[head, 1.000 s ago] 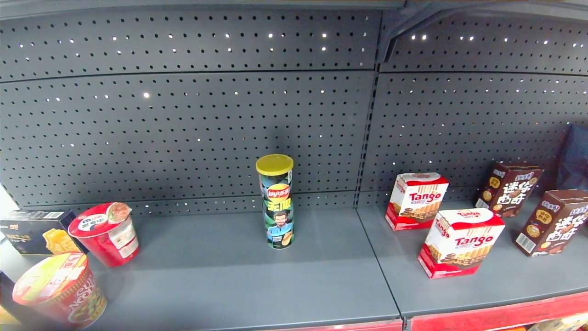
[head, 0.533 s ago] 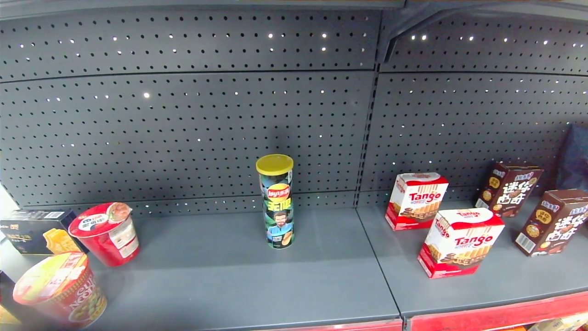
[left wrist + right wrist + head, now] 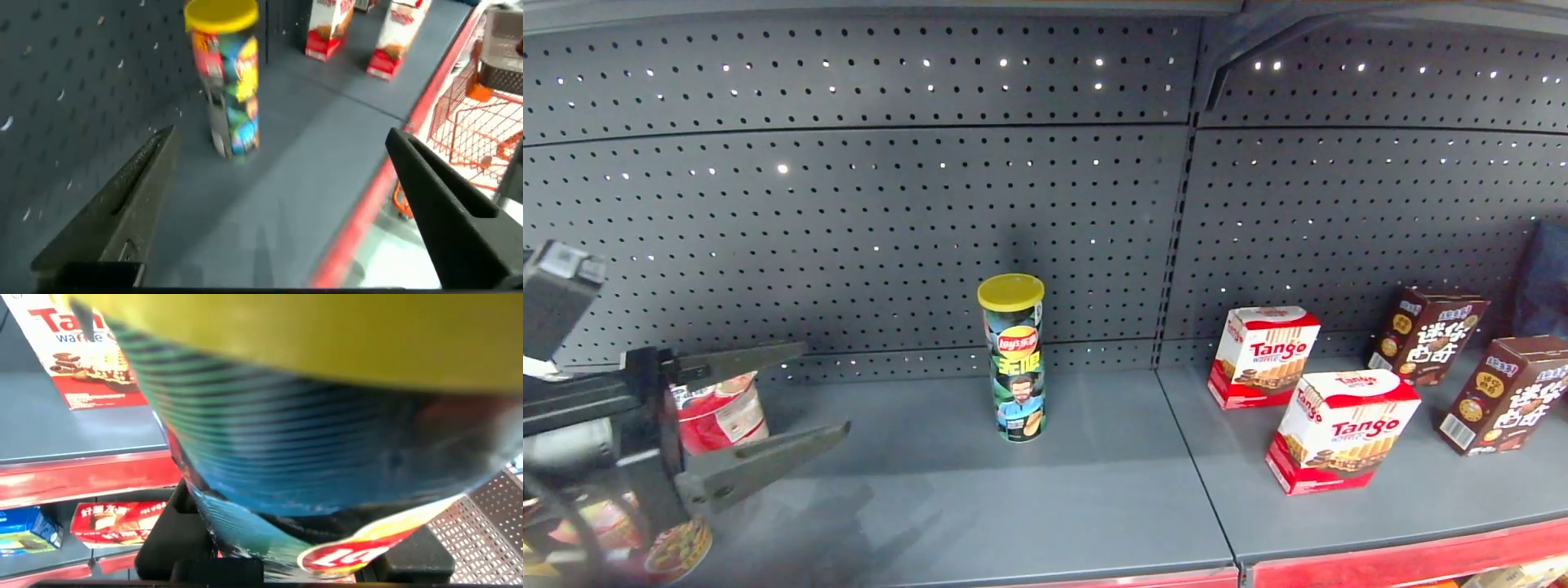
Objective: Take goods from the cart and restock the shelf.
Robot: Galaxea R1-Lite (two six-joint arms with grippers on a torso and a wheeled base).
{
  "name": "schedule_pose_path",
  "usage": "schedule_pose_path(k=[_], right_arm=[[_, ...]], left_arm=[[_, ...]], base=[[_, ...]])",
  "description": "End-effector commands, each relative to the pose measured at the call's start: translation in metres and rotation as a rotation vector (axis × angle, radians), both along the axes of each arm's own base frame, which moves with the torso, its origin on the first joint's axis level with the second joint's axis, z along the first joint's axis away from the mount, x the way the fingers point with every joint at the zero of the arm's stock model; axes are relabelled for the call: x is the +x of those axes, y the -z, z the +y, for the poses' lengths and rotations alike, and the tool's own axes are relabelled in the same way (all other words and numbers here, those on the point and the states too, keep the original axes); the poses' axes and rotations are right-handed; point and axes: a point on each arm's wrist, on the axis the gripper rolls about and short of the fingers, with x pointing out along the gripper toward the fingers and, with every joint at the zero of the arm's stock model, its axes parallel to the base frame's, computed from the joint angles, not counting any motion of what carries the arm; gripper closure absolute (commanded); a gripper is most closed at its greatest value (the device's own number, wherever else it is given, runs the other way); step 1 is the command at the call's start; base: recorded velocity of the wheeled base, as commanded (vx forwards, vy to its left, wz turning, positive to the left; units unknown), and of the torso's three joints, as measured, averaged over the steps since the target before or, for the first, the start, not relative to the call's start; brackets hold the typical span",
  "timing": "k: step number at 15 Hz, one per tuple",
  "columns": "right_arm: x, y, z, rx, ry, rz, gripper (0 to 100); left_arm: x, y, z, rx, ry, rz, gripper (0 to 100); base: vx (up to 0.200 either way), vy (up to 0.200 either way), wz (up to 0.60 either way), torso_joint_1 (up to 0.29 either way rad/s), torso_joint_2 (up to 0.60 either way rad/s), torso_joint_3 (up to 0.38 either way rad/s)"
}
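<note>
Hovering at the shelf's left end, the left gripper gapes wide. A chip can stands upright mid-shelf near the back panel; the right gripper clasps a second can before the front edge.

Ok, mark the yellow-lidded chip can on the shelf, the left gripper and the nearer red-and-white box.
yellow-lidded chip can (image 3: 1015, 367), head view, label.
left gripper (image 3: 824, 389), head view, between fingertips.
nearer red-and-white box (image 3: 1347, 431), head view, front face.
</note>
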Motion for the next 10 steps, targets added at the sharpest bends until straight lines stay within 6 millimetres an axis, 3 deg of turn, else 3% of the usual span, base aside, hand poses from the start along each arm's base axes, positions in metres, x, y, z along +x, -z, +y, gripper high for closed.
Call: schedule_pose_path(k=[1,2,4,6,10], right_arm=[[0.0,0.001,0.0,0.0,-0.001,0.004,100],[0.0,0.0,0.0,0.0,-0.001,-0.001,100],[0.0,-0.001,0.0,0.0,-0.001,-0.002,100],[0.0,-0.002,0.0,0.0,-0.002,-0.004,100],[0.002,0.0,0.0,0.004,-0.011,0.01,100]], left_arm=[[0.076,0.053,-0.006,-0.018,0.076,0.109,0],[0.092,0.068,-0.01,-0.017,0.092,0.119,0],[0.1,0.078,-0.014,-0.016,0.107,0.118,0],[0.124,0.101,-0.018,-0.043,0.192,0.048,0],[0.137,0.116,-0.03,-0.065,0.242,0.049,0]], base=[[0.0,0.0,0.0,0.0,0.0,0.0],[0.0,0.0,0.0,0.0,0.0,0.0],[0.0,0.0,0.0,0.0,0.0,0.0],[0.0,0.0,0.0,0.0,0.0,0.0],[0.0,0.0,0.0,0.0,0.0,0.0]])
